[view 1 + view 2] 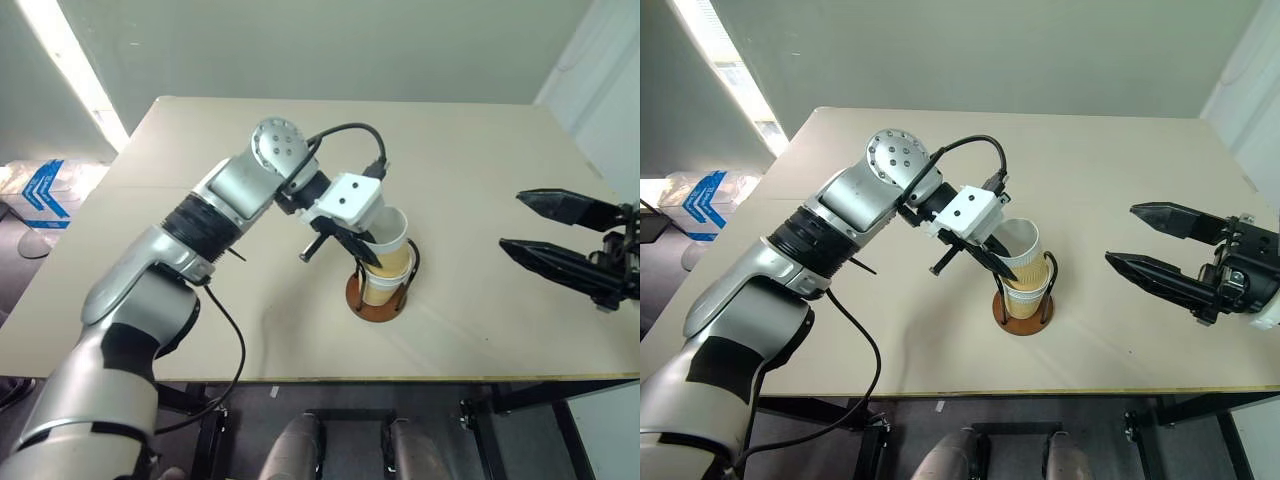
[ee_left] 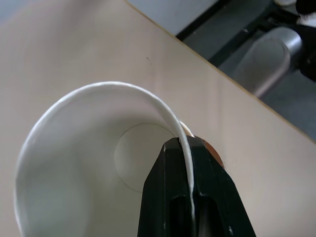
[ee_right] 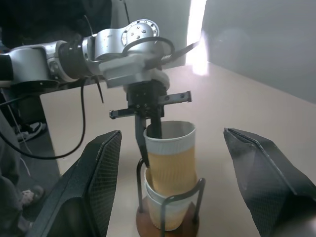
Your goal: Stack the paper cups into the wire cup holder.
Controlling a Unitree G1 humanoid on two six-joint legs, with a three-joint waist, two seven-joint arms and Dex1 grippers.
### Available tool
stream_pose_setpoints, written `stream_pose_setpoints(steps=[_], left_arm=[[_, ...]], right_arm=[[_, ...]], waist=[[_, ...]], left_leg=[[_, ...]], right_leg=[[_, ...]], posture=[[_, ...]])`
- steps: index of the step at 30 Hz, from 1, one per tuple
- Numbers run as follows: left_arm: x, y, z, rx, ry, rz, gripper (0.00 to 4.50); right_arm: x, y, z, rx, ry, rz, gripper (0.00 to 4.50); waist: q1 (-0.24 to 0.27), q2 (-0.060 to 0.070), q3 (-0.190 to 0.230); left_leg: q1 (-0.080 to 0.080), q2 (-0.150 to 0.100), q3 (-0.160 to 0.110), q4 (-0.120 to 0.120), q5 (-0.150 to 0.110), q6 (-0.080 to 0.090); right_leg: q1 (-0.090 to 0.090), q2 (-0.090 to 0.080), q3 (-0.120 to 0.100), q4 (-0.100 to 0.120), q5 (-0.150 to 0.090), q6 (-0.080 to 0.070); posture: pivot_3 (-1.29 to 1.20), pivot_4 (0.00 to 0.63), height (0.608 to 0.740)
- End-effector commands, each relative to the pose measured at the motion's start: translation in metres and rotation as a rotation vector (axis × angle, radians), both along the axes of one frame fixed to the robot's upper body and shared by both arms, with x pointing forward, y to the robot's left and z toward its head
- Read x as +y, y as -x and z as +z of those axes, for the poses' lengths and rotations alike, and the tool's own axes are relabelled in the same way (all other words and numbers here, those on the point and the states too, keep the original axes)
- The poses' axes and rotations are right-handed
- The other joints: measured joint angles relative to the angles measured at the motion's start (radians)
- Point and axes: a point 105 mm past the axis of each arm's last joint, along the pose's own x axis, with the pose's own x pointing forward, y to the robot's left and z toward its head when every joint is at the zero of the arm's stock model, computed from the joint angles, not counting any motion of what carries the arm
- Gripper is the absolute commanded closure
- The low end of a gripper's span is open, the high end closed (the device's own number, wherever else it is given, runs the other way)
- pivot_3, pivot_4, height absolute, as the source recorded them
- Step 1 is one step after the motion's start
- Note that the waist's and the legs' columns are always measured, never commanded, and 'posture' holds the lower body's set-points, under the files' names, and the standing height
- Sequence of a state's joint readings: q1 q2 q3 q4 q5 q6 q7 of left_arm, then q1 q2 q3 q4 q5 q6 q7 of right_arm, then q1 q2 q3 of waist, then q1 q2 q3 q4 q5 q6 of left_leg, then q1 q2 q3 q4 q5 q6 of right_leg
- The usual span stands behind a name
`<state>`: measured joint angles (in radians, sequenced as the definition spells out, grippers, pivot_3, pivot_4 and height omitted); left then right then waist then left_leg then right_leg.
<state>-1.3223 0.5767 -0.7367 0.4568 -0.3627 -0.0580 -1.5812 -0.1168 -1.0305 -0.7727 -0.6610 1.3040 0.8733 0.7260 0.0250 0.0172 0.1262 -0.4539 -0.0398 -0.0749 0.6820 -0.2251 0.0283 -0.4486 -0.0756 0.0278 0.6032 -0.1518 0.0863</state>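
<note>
The wire cup holder (image 1: 372,308) stands near the table's front edge, its black wire loops rising from a reddish-brown base. A paper cup (image 3: 165,207) sits in it. A second paper cup (image 1: 392,238), tan outside and white inside, leans with its bottom nested in the lower one. My left gripper (image 1: 362,250) is shut on that upper cup's rim, one finger inside and one outside, as the left wrist view shows on the cup (image 2: 74,163). My right gripper (image 1: 1122,235) hovers to the right of the holder, apart from it, open and holding nothing.
The tan table (image 1: 200,300) stretches wide behind and to both sides of the holder; its front edge (image 1: 400,378) runs close below the base. A blue-and-white item (image 1: 42,192) lies on the floor off the table's left side.
</note>
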Motion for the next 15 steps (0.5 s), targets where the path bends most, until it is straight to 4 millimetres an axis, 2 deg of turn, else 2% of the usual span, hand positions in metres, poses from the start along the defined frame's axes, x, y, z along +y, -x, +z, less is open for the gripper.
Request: stream_pose_setpoints(steps=[1, 3, 6, 11, 15], left_arm=[[-0.001, 0.003, 0.009, -0.053, -0.027, -0.054, 4.47], [-0.001, 0.003, 0.006, -0.054, -0.035, -0.061, 4.47], [-0.008, -0.003, 0.008, -0.075, -0.024, -0.039, 3.88], [-0.016, -0.007, 0.034, -0.07, 0.095, 0.015, 2.15], [-0.013, -0.008, 0.055, -0.069, 0.191, 0.063, 0.82]], right_arm=[[0.0, 0.006, 0.011, -0.059, 0.002, -0.002, 1.0], [0.0, 0.006, 0.011, -0.059, 0.003, 0.0, 1.0], [0.001, 0.005, 0.009, -0.049, 0.006, 0.007, 1.0], [0.001, 0.005, 0.004, -0.018, 0.018, 0.016, 1.0], [0.0, 0.003, -0.004, 0.025, 0.056, 0.028, 1.0]], waist=[[0.001, 0.0, 0.0], [0.003, 0.0, 0.0], [0.006, 0.0, 0.0], [0.007, 0.0, 0.0], [0.007, 0.0, 0.0]], left_leg=[[0.0, 0.0, 0.0, 0.0, 0.0, 0.0], [-0.001, 0.0, 0.0, 0.0, -0.001, 0.001], [-0.001, 0.0, 0.0, 0.0, -0.001, 0.001], [-0.001, 0.0, 0.001, 0.001, -0.002, 0.003], [-0.001, 0.0, 0.002, 0.0, -0.002, 0.003]], right_leg=[[0.0, 0.0, 0.0, 0.0, 0.0, 0.0], [0.0, 0.0, 0.0, -0.001, 0.0, 0.0], [0.001, 0.0, 0.0, -0.002, 0.0, 0.0], [0.002, 0.0, 0.0, -0.004, 0.001, 0.001], [0.001, 0.0, 0.0, -0.005, 0.001, 0.002]], posture=[[0.0, 0.15, 0.74], [0.0, 0.15, 0.74], [0.0, 0.15, 0.74], [0.0, 0.15, 0.74], [0.0, 0.15, 0.74]])
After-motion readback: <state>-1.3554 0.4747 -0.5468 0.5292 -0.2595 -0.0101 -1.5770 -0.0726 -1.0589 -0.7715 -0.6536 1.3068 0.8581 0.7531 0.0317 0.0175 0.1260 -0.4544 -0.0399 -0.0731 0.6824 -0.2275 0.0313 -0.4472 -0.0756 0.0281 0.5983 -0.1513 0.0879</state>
